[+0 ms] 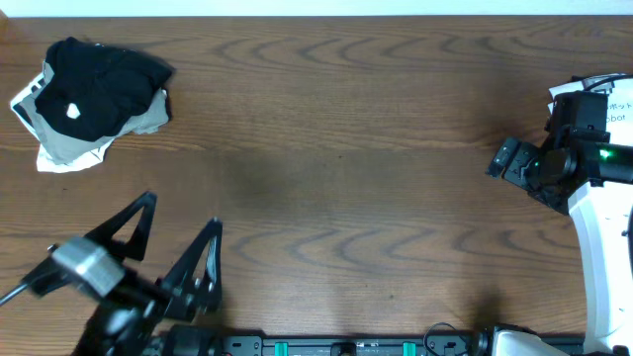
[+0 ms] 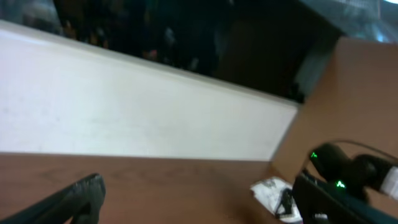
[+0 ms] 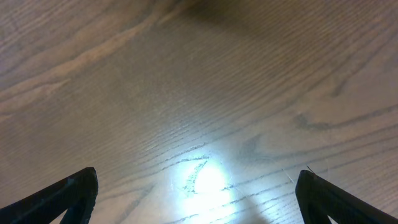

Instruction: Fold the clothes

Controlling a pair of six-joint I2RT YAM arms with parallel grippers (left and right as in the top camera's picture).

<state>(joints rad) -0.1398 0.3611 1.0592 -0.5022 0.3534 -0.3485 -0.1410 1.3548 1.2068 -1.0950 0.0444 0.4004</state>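
The clothes (image 1: 94, 104) lie heaped at the far left corner of the tabletop (image 1: 346, 148), with a black shirt (image 1: 99, 79) bearing a small white mark on top of paler pieces. The left gripper (image 1: 182, 212) is well apart from them, jaws spread wide and holding nothing. The right gripper (image 3: 198, 179) hovers over bare wood, jaws equally wide and empty.

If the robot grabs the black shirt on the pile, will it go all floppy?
Probably floppy: the black shirt lies crumpled in soft folds. Lifted, it would likely droop. It might tug the pale clothes beneath, since it rests on them.
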